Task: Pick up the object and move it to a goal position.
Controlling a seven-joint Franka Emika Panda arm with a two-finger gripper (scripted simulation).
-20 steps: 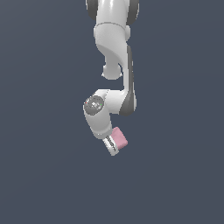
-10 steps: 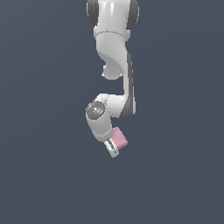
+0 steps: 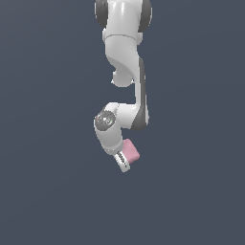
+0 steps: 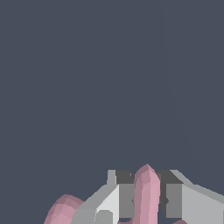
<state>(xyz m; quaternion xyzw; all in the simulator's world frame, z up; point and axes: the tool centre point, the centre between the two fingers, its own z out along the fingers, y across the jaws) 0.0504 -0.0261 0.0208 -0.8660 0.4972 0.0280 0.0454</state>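
The object (image 3: 131, 151) is a small pale-pink blocky piece held at the tip of the white arm, a little below the middle of the exterior view. My gripper (image 3: 125, 162) is shut on it and is down at the dark grey ground. In the wrist view the object (image 4: 147, 192) stands as a narrow pink ridge clamped between the two grey fingers (image 4: 124, 199), with another pink part of it bulging out beside one finger. No goal marker shows in either view.
The white arm (image 3: 125, 62) comes down from the top of the exterior view. Around it there is only plain dark grey ground.
The arm's lower part and the gripper have shifted very slightly down. The grip is unchanged.
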